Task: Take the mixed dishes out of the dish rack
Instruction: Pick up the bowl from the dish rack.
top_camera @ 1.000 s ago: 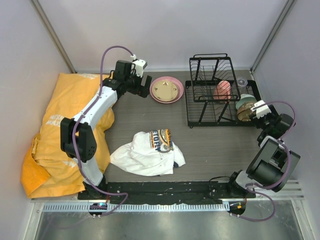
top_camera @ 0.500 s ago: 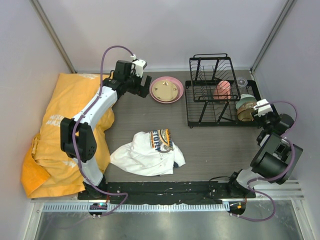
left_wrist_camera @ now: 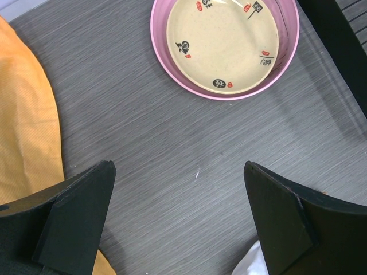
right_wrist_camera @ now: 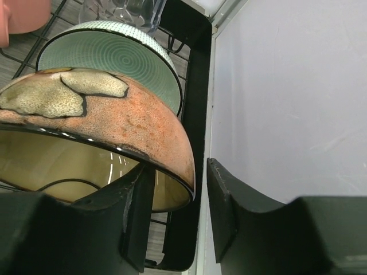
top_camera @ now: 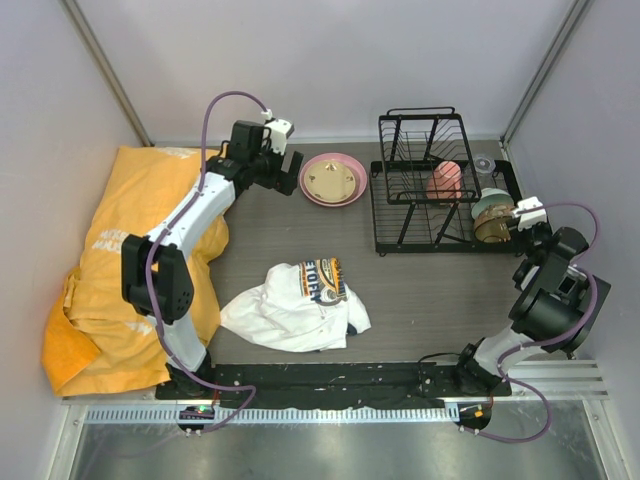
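An orange cloth (top_camera: 110, 250) covers the table's left side, its near end spilling over the edge. The left gripper (top_camera: 283, 170) hovers with its two black fingers (left_wrist_camera: 74, 220) spread wide and nothing between them. Just ahead of it, to its right in the overhead view, lies the pink plate (top_camera: 334, 180) with the cream patterned plate (top_camera: 333, 181) nested inside; the wrist view cuts off their far rims but shows small black and red marks on the cream glaze. The grey table (left_wrist_camera: 172, 149) has a fine woven grain. A white printed T-shirt (top_camera: 297, 297) lies crumpled well behind that gripper.

To the right stands the black wire dish rack (top_camera: 440, 190). A pink mug (top_camera: 444, 181) sits among its slots, and a clear glass (top_camera: 484, 162), faint from above, stands at the far right corner.

The right gripper (right_wrist_camera: 175, 215) straddles the rim of the tan bowl (right_wrist_camera: 97, 132), one finger inside and one outside; whether the fingers already press the rim cannot be told. Its wrist view alone shows the bowl's speckled orange glaze with cream patches. Right behind stands the mint-green bowl (right_wrist_camera: 109, 57), ringed with fine ridges, both bowls on edge in the rack's right end.
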Robot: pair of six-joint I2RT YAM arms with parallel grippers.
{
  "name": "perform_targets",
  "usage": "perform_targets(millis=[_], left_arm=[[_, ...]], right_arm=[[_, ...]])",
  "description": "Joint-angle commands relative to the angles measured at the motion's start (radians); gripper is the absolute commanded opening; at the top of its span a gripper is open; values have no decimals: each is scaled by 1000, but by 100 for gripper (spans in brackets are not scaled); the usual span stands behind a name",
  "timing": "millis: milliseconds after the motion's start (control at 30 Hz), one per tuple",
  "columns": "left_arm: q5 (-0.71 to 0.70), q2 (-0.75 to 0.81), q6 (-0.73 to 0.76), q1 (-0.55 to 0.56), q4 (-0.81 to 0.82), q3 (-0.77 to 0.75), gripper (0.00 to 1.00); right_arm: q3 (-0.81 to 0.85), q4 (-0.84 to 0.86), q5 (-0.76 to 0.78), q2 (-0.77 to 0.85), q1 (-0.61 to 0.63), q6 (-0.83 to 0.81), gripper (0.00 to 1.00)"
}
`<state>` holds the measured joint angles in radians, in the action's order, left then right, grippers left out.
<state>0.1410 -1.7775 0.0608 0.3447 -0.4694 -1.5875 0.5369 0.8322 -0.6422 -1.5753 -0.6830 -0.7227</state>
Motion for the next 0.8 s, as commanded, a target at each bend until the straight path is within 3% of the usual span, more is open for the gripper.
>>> perform_targets(millis=[0, 367, 500, 767], left_arm=[[-9, -10, 8, -4, 34, -12, 100], [-8, -14, 4, -3, 35, -11, 100], [-12, -13, 4, -4, 35, -12, 100], [-20, -8, 14, -4, 37, -9, 100]], right_arm=[[38, 108, -33, -18, -4, 60, 43], [37, 101, -43, -12, -6, 66, 22], [37, 105, -37, -17, -4, 72, 2], [54, 120, -28, -11, -4, 114, 1]])
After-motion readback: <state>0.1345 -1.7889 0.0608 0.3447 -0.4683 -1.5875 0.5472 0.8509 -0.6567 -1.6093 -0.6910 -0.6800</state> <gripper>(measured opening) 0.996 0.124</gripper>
